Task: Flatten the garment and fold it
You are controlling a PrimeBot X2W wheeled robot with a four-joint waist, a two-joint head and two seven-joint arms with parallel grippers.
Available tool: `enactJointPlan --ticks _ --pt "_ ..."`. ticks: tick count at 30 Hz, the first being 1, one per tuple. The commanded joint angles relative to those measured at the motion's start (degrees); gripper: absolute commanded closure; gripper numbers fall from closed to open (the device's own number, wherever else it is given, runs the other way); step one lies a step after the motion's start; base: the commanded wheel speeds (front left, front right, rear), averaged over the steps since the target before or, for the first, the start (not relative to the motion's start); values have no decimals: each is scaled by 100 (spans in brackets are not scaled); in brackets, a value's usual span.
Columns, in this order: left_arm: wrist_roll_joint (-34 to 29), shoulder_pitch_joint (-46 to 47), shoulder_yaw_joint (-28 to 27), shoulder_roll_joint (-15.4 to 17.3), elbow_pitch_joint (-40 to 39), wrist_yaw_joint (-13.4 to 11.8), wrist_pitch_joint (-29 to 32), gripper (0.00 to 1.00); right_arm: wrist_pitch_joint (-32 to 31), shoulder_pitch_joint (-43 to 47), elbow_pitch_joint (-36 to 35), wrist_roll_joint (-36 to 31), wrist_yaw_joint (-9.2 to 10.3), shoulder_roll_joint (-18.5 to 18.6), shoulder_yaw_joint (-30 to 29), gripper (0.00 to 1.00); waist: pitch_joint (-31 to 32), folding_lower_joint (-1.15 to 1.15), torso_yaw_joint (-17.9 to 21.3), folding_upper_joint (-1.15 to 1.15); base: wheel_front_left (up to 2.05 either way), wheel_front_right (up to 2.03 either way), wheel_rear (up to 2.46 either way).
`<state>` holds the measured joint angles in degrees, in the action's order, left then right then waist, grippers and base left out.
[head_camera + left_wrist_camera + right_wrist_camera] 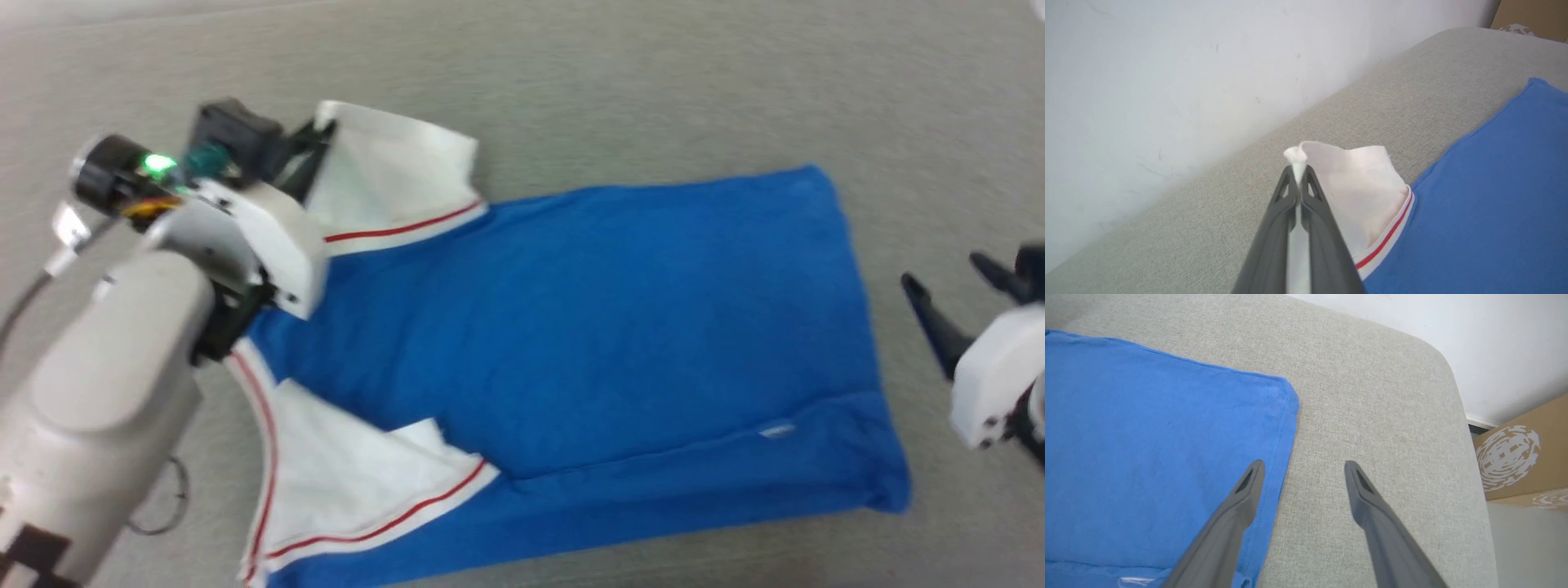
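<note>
Nothing reads clearly: tag on the garment and print on the cardboard box are blurred.

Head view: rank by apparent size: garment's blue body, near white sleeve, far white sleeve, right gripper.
1. blue body
2. near white sleeve
3. far white sleeve: farther, partly behind left gripper, so 2/3 unsure
4. right gripper

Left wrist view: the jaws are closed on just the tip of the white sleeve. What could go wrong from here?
1. The left jaws pinch only the far sleeve corner; a pull could slip it free.
2. The right jaws stand open near the hem, holding nothing, so a pull may drag the whole garment across the cushion.
3. The near sleeve lies crumpled; folding now may trap creases.
</note>
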<state>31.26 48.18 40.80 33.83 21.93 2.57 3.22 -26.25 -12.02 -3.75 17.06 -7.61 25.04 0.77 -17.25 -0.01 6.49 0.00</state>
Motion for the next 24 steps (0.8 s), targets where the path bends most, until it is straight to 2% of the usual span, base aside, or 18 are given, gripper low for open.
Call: enactJointPlan --ticks 1,6,10,17,24 --pt "-65 -120 17 -43 -173 -120 -85 100 -151 -217 59 114 12 173 101 0 53 1 -507 0 0 0 0" --pt "-178 -366 50 -72 -951 -428 -238 100 -804 -986 459 507 12 863 606 0 -265 1 -844 0 0 0 0" --pt "-229 -528 99 -77 -1493 -592 -239 100 -1139 -1682 936 633 12 1226 1010 0 -514 1 -1072 0 0 0 0" --pt "-321 -614 216 -196 -2087 -756 -240 100 -1292 -2534 1967 542 12 1549 1691 0 -844 1 -1453 0 0 0 0" --pt "-348 -603 322 -327 -2167 -773 -279 100 -1342 -2720 2646 750 12 1688 2464 0 -930 1 -1655 0 0 0 0"
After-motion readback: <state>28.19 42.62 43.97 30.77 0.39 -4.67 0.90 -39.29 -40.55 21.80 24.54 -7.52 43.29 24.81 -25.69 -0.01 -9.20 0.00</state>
